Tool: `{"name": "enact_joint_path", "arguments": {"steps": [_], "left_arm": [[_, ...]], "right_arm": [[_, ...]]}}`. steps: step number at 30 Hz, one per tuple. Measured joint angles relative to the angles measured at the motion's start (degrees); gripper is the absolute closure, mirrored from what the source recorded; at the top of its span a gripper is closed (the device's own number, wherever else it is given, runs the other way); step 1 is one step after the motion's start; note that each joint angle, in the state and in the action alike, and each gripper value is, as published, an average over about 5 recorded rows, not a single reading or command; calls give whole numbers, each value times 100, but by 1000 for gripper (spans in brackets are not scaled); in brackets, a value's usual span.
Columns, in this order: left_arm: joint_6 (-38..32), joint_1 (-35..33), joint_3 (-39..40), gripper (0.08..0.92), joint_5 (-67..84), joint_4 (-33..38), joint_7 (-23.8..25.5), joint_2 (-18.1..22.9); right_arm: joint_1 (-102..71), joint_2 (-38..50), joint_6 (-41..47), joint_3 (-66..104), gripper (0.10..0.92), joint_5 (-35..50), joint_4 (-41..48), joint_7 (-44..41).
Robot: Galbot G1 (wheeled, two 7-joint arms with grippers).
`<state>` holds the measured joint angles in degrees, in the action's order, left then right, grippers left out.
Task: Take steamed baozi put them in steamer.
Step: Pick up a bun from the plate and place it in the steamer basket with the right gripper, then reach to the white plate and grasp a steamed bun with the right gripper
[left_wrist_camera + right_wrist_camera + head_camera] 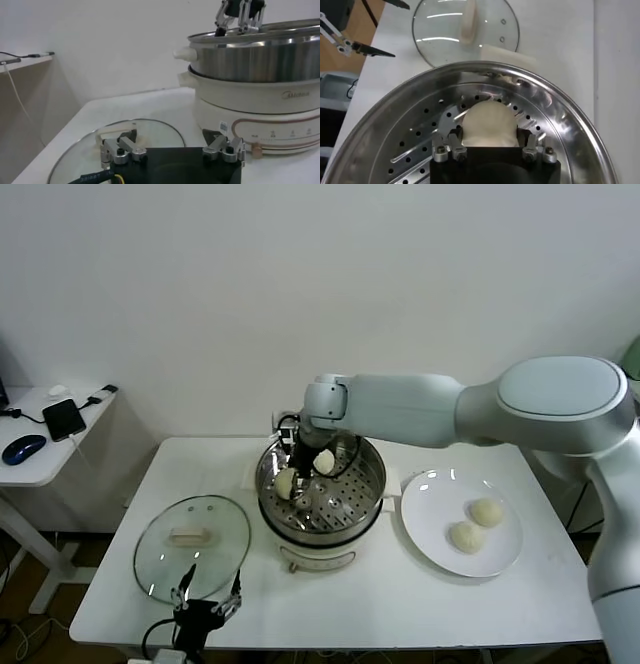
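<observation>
The steamer (322, 489) stands mid-table on its white base; it also shows in the left wrist view (260, 75). My right gripper (299, 476) reaches down inside it and is opening to let go of a cream baozi (286, 482), seen between the fingers just above the perforated tray (420, 140) in the right wrist view (488, 125). A second baozi (324, 461) lies in the steamer behind the gripper. Two more baozi (487, 511) (466, 536) lie on the white plate (430, 494). My left gripper (207, 604) is open and empty at the table's front edge.
The glass lid (190, 546) with a white handle lies flat left of the steamer, just ahead of the left gripper (172, 150). A side desk (40, 446) with a phone and mouse stands at far left.
</observation>
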<state>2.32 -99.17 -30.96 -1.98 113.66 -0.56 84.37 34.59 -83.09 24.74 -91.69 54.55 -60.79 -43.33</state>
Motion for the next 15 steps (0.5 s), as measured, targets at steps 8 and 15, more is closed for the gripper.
{"name": "enact_joint_path", "arguments": {"steps": [8,15], "left_arm": [[30,44,0,177,11,0,4,18],[56,79,-2,177,17,10,13,23]], "right_arm": [[144,156,-225,74,203,-77,-60,-199],[897,900,-664,-109,203,-247,-427,-897]]}}
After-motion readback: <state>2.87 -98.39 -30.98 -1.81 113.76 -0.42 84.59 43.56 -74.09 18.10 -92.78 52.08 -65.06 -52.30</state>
